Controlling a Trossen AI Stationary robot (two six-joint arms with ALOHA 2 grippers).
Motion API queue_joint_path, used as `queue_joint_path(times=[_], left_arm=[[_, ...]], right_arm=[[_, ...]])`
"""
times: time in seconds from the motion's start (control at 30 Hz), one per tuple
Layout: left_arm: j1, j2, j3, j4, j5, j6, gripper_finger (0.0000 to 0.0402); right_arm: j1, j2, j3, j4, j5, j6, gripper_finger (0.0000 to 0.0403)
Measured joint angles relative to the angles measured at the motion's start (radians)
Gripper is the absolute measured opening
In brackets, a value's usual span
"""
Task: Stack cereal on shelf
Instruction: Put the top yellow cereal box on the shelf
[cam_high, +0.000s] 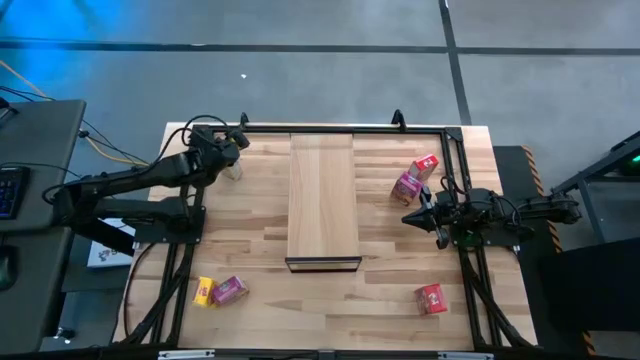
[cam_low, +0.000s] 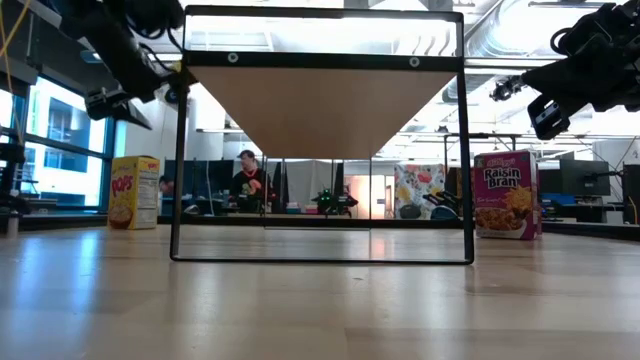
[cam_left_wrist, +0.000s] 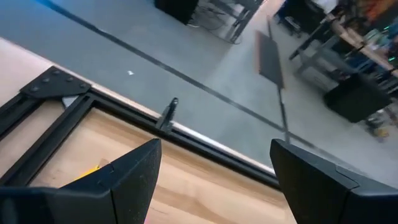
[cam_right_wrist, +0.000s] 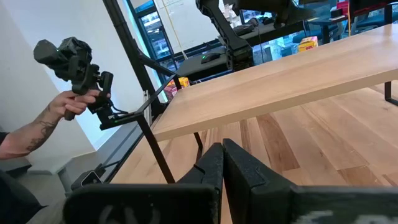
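High view, shelf at centre; left gripper at ten o'clock, fingers spread, empty; right gripper at three o'clock, fingers closed, empty, near pink cereal box.

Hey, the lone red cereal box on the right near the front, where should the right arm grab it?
From above. The red box lies flat and slightly skewed, alone on the table. Turn the right gripper so its fingers close across the box's two longer edges, probably the narrower span.
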Motion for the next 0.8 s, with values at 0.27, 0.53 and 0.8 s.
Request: queue_joint_path(times=[0.27, 0.53, 0.8], left_arm=[[0.002, 0.032, 0.0, -0.139, -0.018, -0.18, 0.0294], [0.002, 0.043, -0.001, -0.317, -0.034, -0.373, 0.0294], [0.004, 0.043, 0.011, -0.301, -0.038, -0.033, 0.0294]], right_arm=[[0.0, 0.0, 0.0, 0.0, 0.0, 0.0, 0.0], [0.0, 0.0, 0.0, 0.0, 0.0, 0.0, 0.0], [0.0, 0.0, 0.0, 0.0, 0.0, 0.0, 0.0]])
